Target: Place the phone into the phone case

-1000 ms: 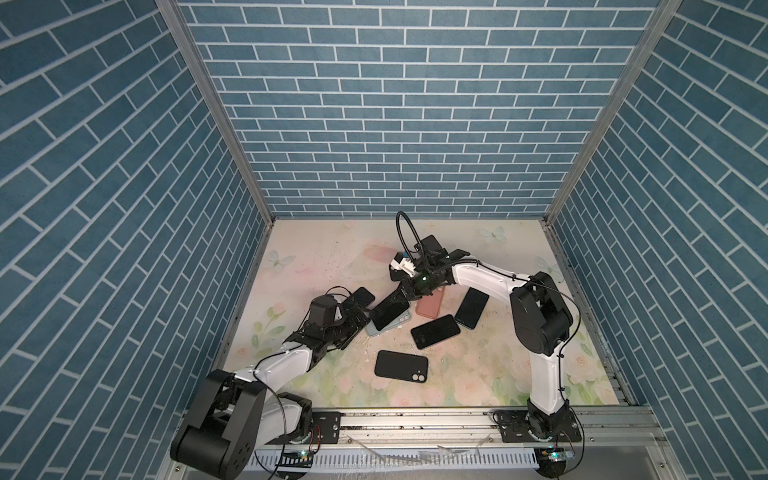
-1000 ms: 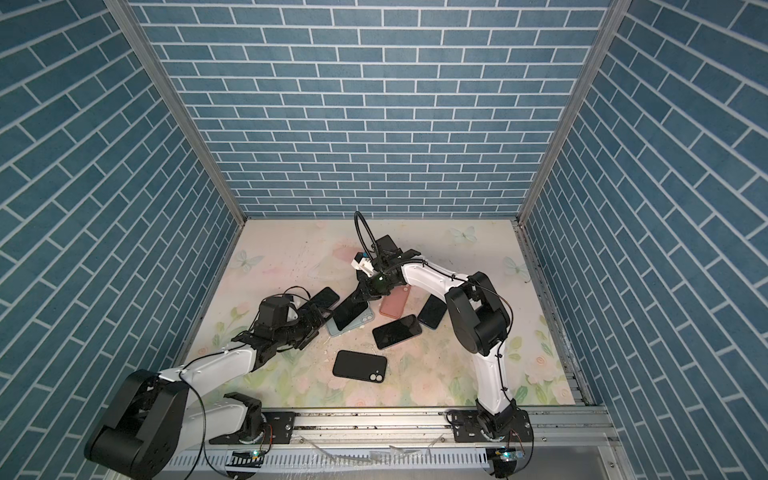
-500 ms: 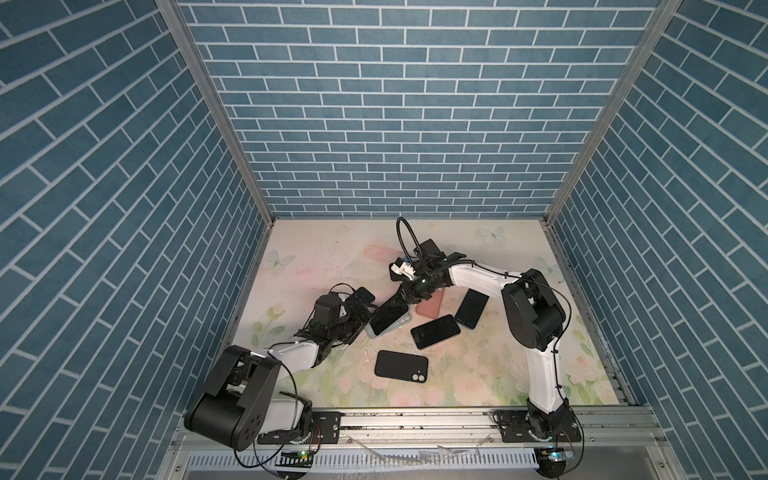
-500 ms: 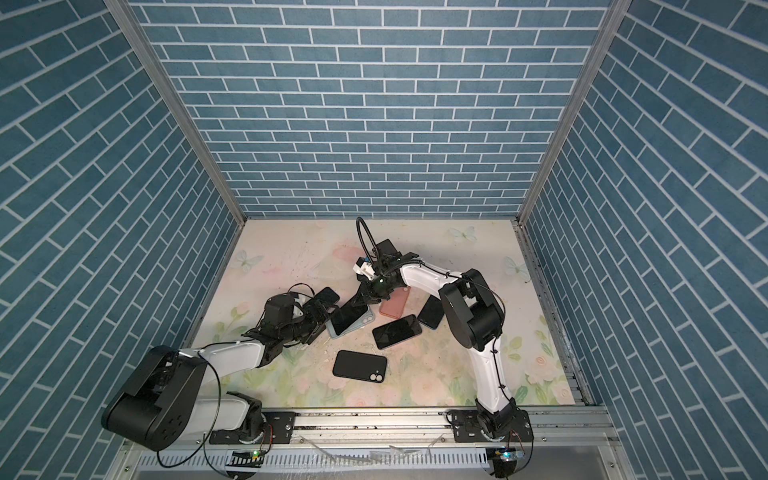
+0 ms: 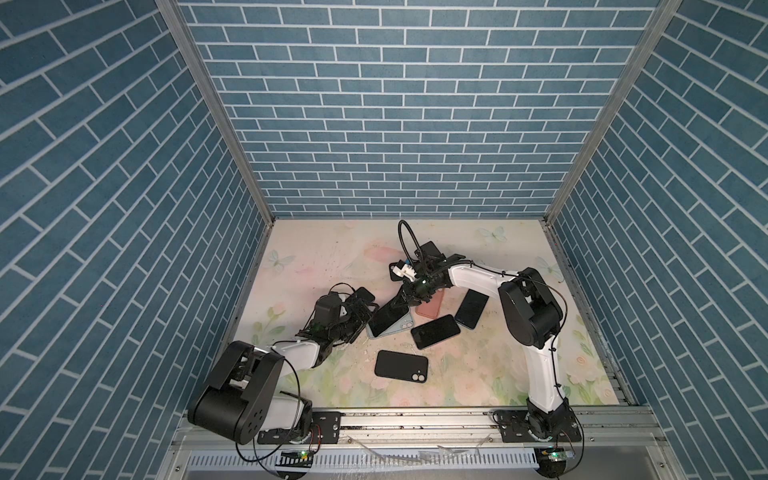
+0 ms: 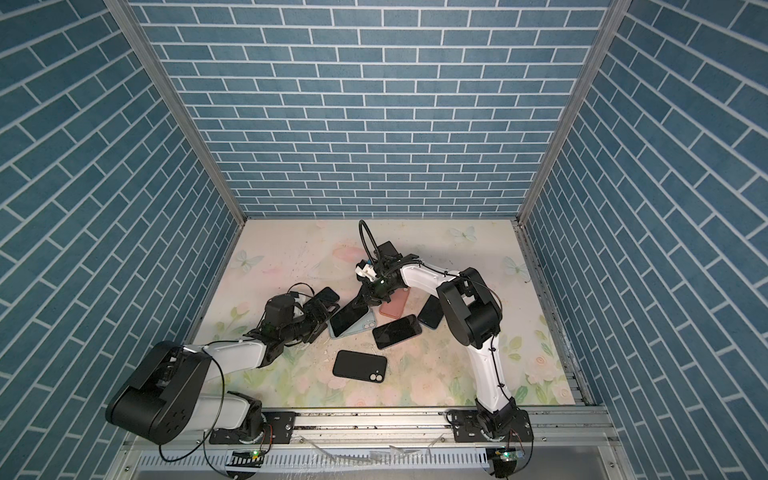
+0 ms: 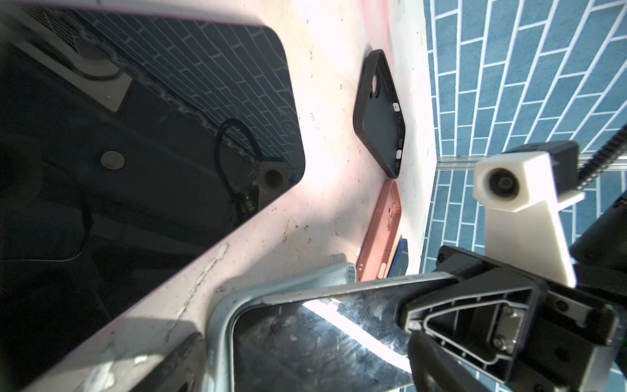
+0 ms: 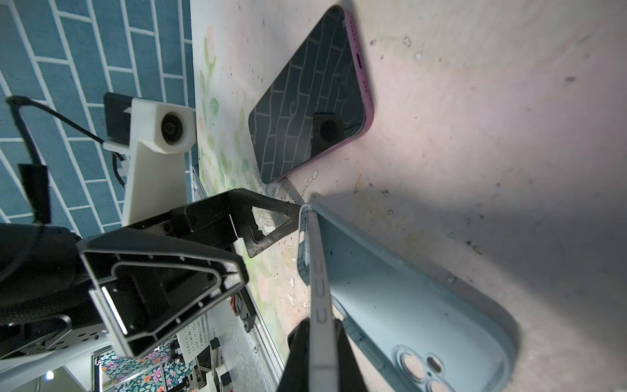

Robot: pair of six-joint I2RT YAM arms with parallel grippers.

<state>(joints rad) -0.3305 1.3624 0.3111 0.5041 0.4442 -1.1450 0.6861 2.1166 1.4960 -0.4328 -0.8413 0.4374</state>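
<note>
Both top views look steeply down from the front over the whole floral table [image 5: 311, 257]. Each wrist view skims it closely; both share the light-blue phone case [image 8: 390, 288].

Fingers [image 8: 298, 359] pinch the phone [image 8: 317, 271] over the blue case [image 8: 390, 292].

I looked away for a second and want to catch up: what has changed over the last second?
The left gripper, open, crept a little toward the light blue case while its arm's elbow folded up and in. Nothing was grasped or released. The right gripper stayed shut on the phone, tilted into that case; the black case and pink case lay unmoved.
</note>
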